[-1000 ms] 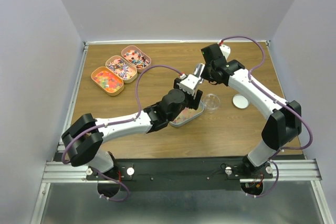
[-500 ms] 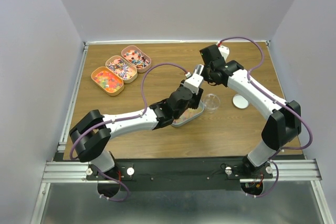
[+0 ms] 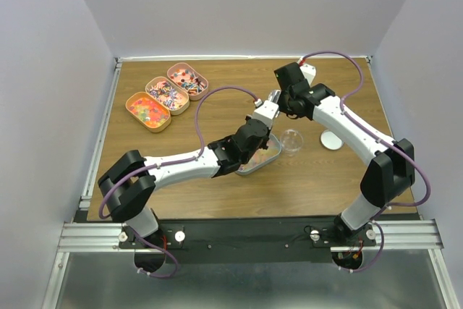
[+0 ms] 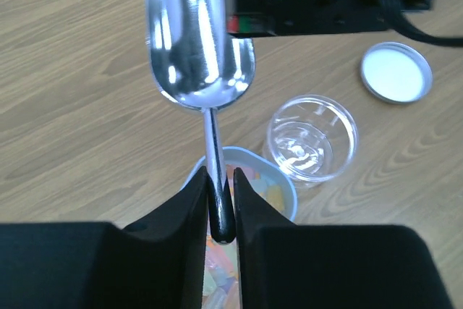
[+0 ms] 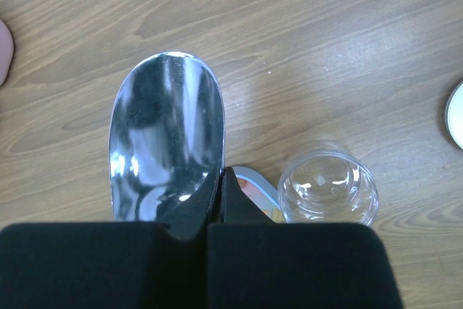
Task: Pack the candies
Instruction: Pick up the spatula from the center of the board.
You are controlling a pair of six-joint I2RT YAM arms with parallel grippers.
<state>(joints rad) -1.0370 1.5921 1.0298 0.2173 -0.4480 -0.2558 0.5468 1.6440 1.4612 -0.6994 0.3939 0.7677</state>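
Observation:
A silver metal scoop (image 4: 199, 34) hangs in the air between both arms. My left gripper (image 4: 219, 179) is shut on the scoop's black handle end. My right gripper (image 5: 221, 173) is shut on the rim of the scoop's empty bowl (image 5: 165, 135). Beneath the left gripper a light-blue oval tin (image 4: 287, 187) holds pastel candies (image 4: 269, 190). More candies (image 3: 148, 110) fill three tins at the table's far left. In the top view the left gripper (image 3: 264, 115) and right gripper (image 3: 278, 100) meet above the blue tin (image 3: 269, 155).
An empty clear jar (image 3: 291, 140) stands just right of the blue tin, and its white lid (image 3: 331, 140) lies further right. The three tins (image 3: 166, 95) sit in a diagonal row at the far left. Walls enclose the table on three sides.
My left arm has come down to the scoop and its jaws have closed in on the handle. The right arm has held the scoop almost still.

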